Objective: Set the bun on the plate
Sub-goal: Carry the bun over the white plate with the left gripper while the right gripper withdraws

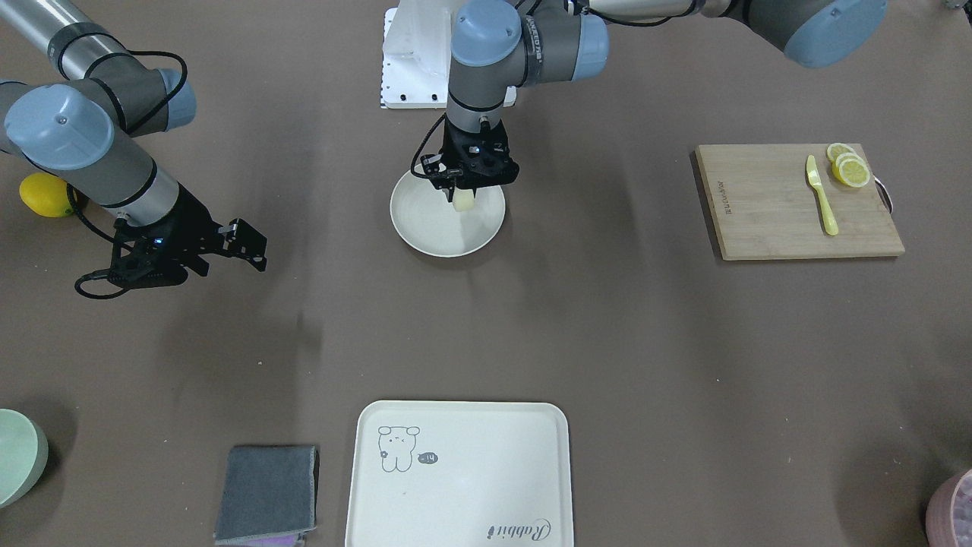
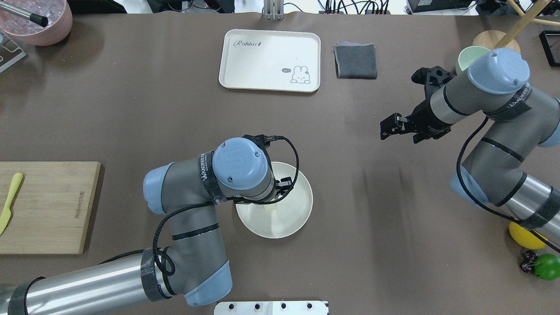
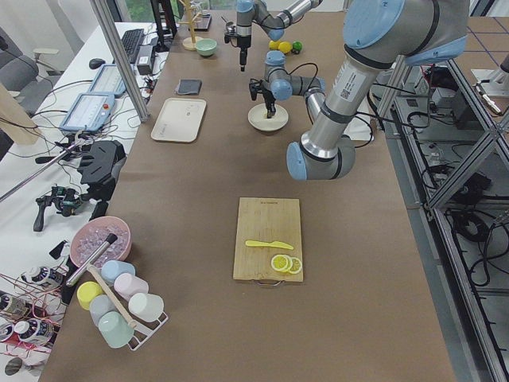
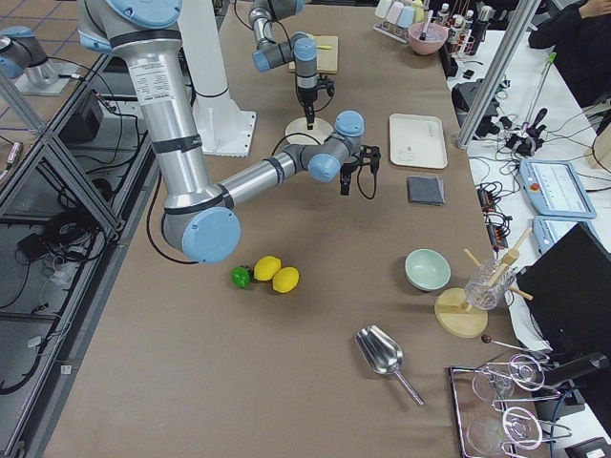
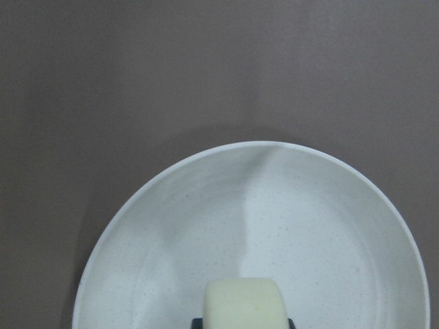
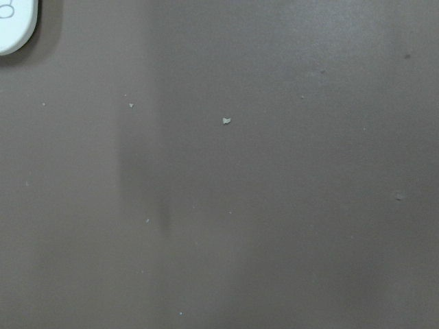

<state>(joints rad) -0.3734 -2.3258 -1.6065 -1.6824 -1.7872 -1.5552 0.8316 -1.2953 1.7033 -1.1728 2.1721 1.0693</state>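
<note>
The bun [image 1: 464, 200], a small pale cream block, is held by my left gripper [image 1: 465, 195], which is shut on it over the near-robot side of the round cream plate [image 1: 448, 235]. In the left wrist view the bun [image 5: 243, 301] sits at the bottom edge between the dark fingers, with the plate [image 5: 309, 226] filling the space beneath. Whether the bun touches the plate I cannot tell. From overhead, the left wrist hides most of the bun [image 2: 270, 206] and part of the plate [image 2: 291, 218]. My right gripper [image 2: 390, 126] hangs open and empty over bare table, far from the plate.
A rectangular cream tray [image 1: 486, 471] and a folded grey cloth [image 1: 267, 494] lie at the operators' edge. A wooden board [image 1: 782, 213] carries a yellow knife [image 1: 822, 196] and lemon slices [image 1: 849, 167]. A lemon [image 1: 42, 194] and a green bowl [image 1: 15, 456] sit near the right arm.
</note>
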